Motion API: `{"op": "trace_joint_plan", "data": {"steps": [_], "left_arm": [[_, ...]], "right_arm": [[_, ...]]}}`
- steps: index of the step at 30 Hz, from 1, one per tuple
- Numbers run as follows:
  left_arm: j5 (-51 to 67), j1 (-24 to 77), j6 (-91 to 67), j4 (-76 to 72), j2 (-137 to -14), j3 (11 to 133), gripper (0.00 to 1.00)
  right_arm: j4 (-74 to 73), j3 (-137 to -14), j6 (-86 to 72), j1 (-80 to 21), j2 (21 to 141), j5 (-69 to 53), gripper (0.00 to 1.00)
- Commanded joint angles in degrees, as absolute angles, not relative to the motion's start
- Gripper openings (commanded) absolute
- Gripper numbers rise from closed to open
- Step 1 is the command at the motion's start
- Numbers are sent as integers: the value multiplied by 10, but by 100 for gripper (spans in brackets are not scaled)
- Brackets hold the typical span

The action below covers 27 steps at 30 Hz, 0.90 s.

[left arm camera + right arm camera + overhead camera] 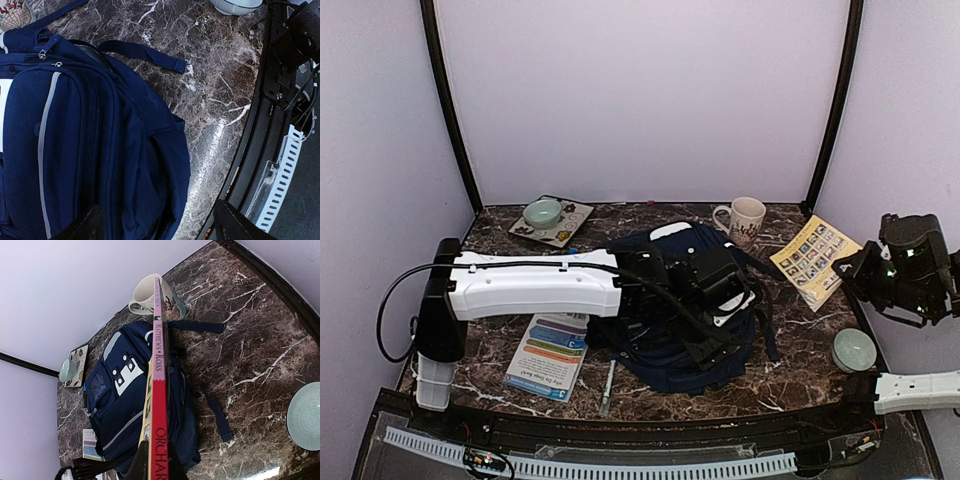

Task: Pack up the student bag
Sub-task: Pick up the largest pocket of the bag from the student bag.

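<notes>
Student bag [90,140] lying at the middle of the desk [215,100], left hand [157,220] hovering over it, spread wide, right hand [156,460] pinching 1 thin red-spined book [159,390] near the right edge.

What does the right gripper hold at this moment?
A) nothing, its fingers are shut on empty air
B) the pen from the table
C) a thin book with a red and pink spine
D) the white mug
C: in the right wrist view the right gripper is shut on a thin book, whose red and pink spine is seen edge-on in front of the student bag.
</notes>
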State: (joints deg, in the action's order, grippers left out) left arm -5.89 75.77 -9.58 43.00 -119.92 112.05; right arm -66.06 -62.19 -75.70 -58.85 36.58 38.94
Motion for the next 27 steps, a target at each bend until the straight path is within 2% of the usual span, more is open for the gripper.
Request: {"op": "trace_joint_plan", "data": {"steps": [1, 11, 15, 21, 26, 27], "left_arm": [[-94, 767, -99, 458, -1219, 1156, 76], [-164, 768, -129, 484, -1262, 1175, 68], [-189, 768, -128, 496, -1285, 1185, 58], [-242, 768, -131, 520, -1297, 1205, 39], [-297, 768, -149, 544, -1298, 1235, 1], [-309, 767, -155, 552, -1298, 1245, 0]], "right_arm": [[-657, -612, -769, -586, 346, 364, 0], [-646, -591, -773, -586, 312, 335, 0], [-648, -583, -774, -586, 306, 325, 0], [-640, -570, -768, -586, 297, 315, 0], [-636, -571, -749, -586, 300, 307, 0], [-635, -572, -744, -586, 302, 304, 0]]}}
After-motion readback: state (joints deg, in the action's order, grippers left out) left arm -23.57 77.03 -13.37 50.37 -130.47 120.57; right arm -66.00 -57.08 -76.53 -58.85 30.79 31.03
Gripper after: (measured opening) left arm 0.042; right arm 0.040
